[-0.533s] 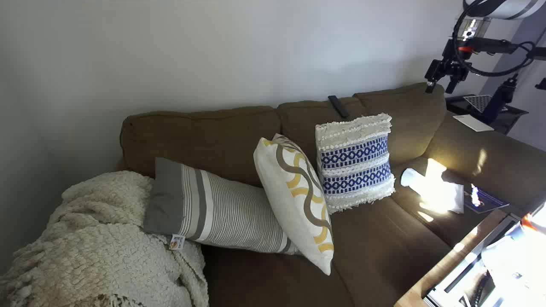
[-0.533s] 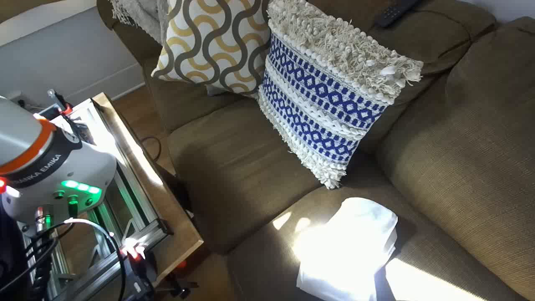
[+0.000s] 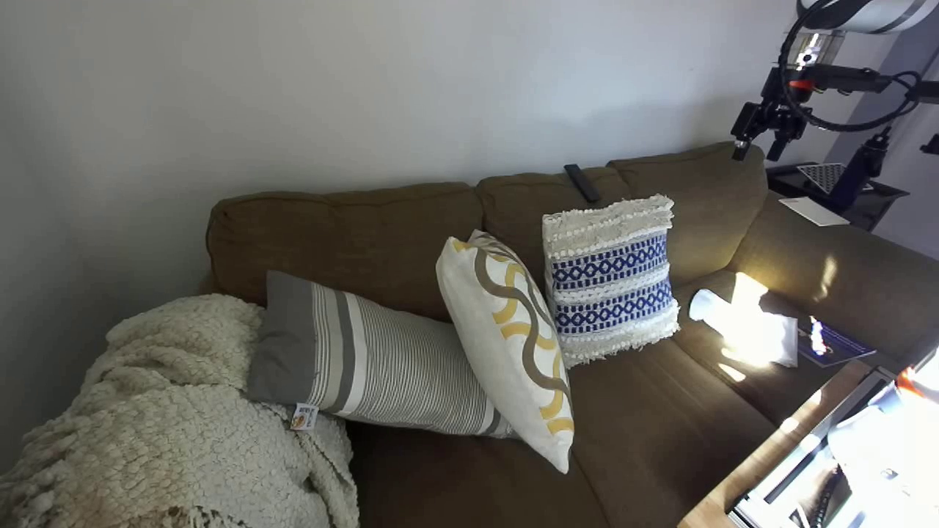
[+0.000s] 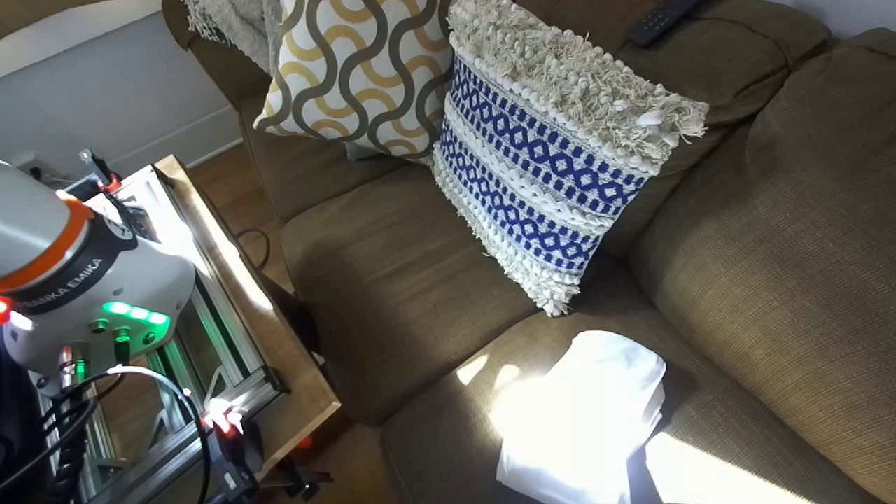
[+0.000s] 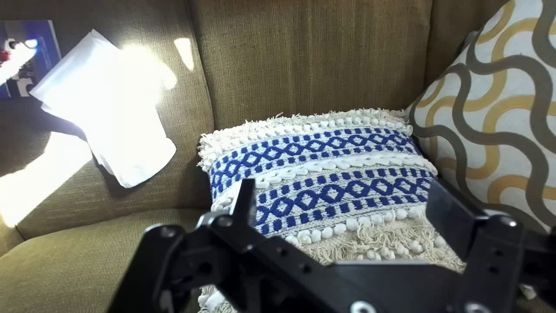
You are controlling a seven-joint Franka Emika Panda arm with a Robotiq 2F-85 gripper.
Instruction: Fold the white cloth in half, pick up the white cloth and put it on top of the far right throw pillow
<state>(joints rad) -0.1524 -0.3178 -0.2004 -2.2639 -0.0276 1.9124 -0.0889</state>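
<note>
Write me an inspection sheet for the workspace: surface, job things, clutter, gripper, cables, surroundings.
Surface: brown sofa, patched with sunlight.
Cloth: on the sofa, layered at its edges, partly washed out by glare.
Fringed pillow: leaning on the backrest, cloth not on it.
Clutter: remote atop the backrest; booklet beside the cloth; curve-patterned pillow, striped pillow and blanket further along.
Gripper: open, holding nothing.
Cables: black cable looping past the gripper; others at the robot base.
Surroundings: pale wall behind the sofa; wooden table in front.
</note>
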